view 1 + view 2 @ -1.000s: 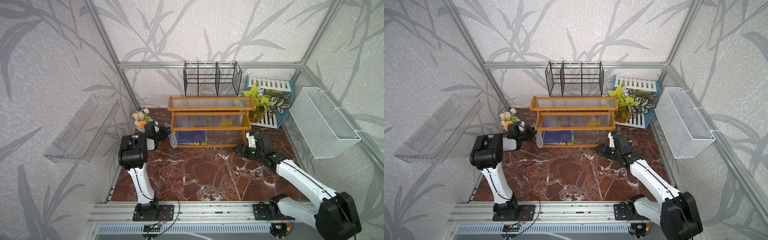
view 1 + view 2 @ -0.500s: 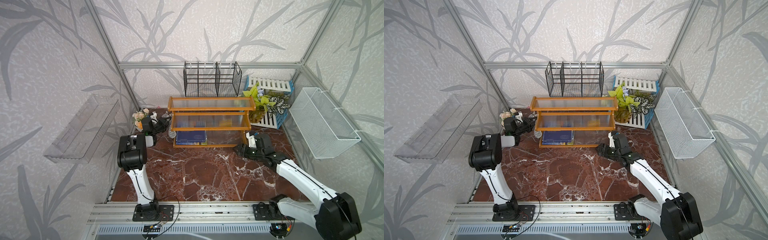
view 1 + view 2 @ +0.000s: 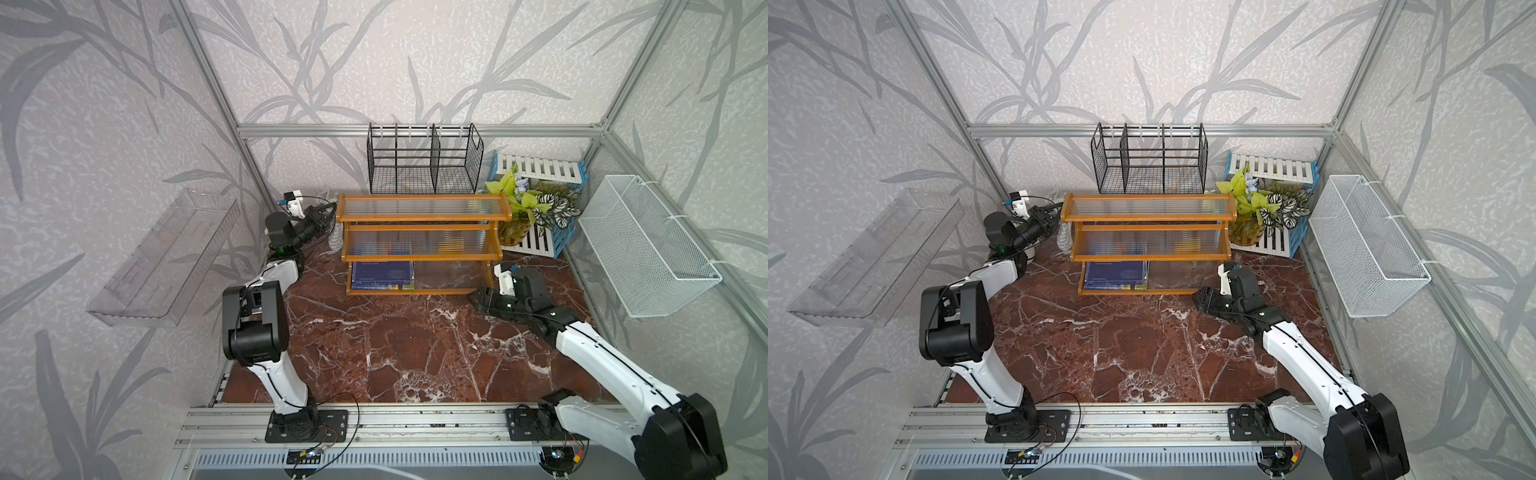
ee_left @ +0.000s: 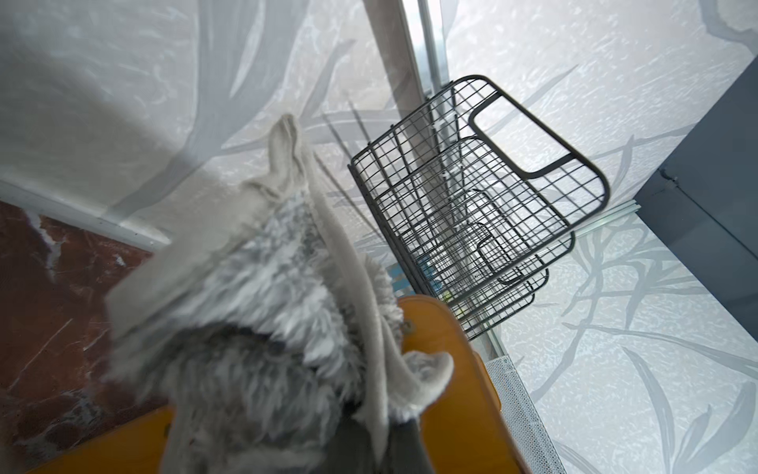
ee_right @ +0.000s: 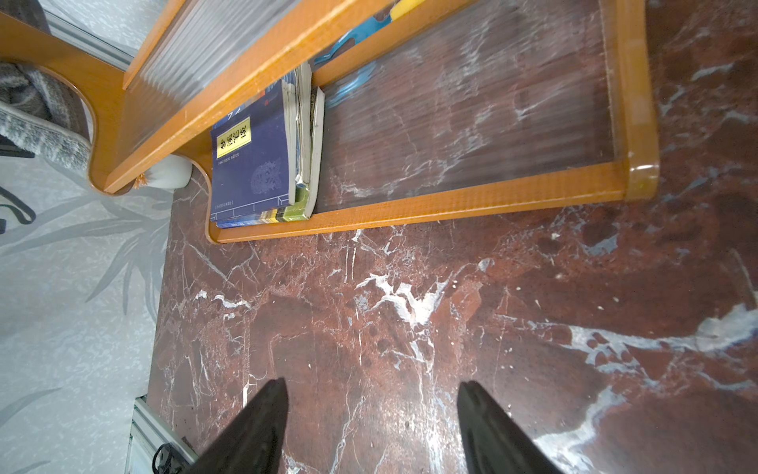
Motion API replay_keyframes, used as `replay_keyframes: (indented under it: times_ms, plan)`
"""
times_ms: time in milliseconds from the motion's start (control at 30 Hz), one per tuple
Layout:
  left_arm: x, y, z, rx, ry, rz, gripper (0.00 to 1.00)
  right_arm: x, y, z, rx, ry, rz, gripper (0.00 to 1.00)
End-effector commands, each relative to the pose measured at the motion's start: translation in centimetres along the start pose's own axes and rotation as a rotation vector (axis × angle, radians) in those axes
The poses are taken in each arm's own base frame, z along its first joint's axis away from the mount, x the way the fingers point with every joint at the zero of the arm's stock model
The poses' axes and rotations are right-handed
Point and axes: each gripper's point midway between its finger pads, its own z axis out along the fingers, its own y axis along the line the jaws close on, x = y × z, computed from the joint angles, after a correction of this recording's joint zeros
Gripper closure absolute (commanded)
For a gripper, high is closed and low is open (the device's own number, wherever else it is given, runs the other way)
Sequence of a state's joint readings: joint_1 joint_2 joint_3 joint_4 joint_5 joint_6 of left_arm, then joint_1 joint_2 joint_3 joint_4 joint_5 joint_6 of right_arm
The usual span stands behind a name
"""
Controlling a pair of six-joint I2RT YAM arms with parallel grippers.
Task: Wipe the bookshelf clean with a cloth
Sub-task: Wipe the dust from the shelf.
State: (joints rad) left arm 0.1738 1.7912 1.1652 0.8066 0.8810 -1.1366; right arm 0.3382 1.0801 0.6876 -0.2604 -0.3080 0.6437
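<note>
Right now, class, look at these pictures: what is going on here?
The left gripper is shut on a grey cloth and holds it at the left end of the bookshelf, level with its top tier. The right gripper is open and empty, low over the marble table in front of the shelf's other end. Books lie on the bottom tier.

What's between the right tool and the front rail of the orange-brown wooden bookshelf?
Nothing. In the right wrist view, only bare red-brown marble tabletop separates the open right tool from the front rail of the orange-brown wooden bookshelf.
</note>
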Motion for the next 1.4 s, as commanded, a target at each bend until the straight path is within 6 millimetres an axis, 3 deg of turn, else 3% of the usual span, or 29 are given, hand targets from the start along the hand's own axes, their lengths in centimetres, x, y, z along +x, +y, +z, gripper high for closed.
replay_keyframes:
  times_ms: [0, 100, 233, 400, 700, 833, 1100, 1233, 1367]
  plan:
    - [-1.1, -5.0, -0.7, 0.071, 0.014, 0.083, 1.0, -1.0, 1.0, -1.0, -0.027, -0.034, -0.004, 0.3]
    - [-1.9, -5.4, -2.6, -0.009, -0.026, 0.141, 1.0, -0.9, 1.2, -1.3, -0.035, -0.039, -0.005, 0.3]
    - [-1.4, -6.2, -5.3, -0.069, -0.057, 0.182, 1.0, -0.8, 1.2, -1.6, -0.04, -0.046, -0.007, 0.3]
    - [1.0, -7.1, -8.7, -0.1, -0.089, 0.199, 1.0, -0.7, 1.4, -1.9, -0.052, -0.048, -0.011, 0.3]
    - [6.4, -8.2, -12.7, -0.157, -0.048, 0.234, 1.0, -0.4, 2.1, -3.2, -0.089, -0.063, -0.043, 0.3]
    - [11.0, -7.9, -13.1, -0.201, 0.046, 0.266, 1.0, -0.5, 1.8, -4.0, -0.041, -0.063, -0.072, 0.29]
    - [25.2, -6.3, -11.7, -0.23, 0.285, 0.264, 1.0, -0.4, 1.5, -5.7, 0.042, -0.06, -0.135, 0.24]
    - [30.6, -6.2, -11.0, -0.238, 0.374, 0.292, 1.0, 0.3, 2.0, -5.5, 0.069, -0.036, -0.182, 0.2]
    - [35.5, -4.8, -9.9, -0.265, 0.475, 0.309, 1.0, 1.2, 2.1, -4.8, 0.093, -0.006, -0.212, 0.17]
